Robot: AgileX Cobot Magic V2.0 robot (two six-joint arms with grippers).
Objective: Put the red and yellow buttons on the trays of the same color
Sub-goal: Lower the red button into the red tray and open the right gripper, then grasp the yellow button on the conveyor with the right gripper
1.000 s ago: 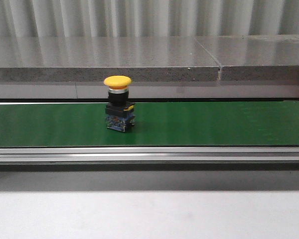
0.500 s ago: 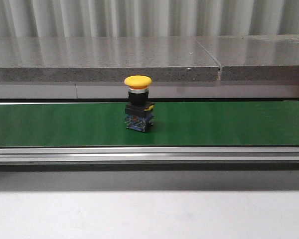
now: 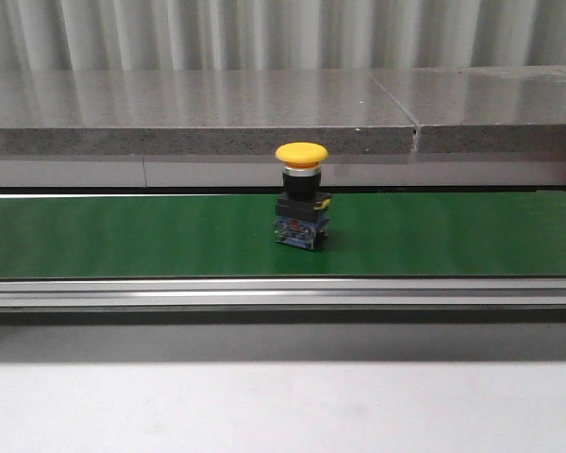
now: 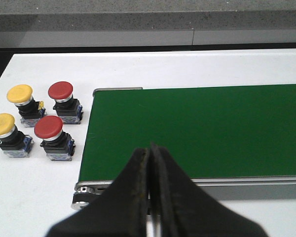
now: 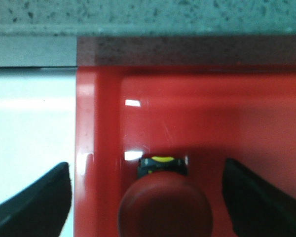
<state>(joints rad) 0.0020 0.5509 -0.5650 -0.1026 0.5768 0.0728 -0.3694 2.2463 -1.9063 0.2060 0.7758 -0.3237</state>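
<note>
One yellow button (image 3: 301,193) stands on the single green conveyor belt (image 3: 123,236) in the front view. Beside the belt's end, the left wrist view shows four more buttons on the white table (image 4: 34,187) — two yellow, one (image 4: 22,101) behind the other (image 4: 6,133), and two red, one (image 4: 63,100) behind the other (image 4: 51,136). The right wrist view shows one red tray (image 5: 187,108) holding one red button (image 5: 164,200). Counted across the views — three yellow buttons and three red buttons, six in all, with one belt and one tray in sight, and no yellow tray to count in these views
</note>
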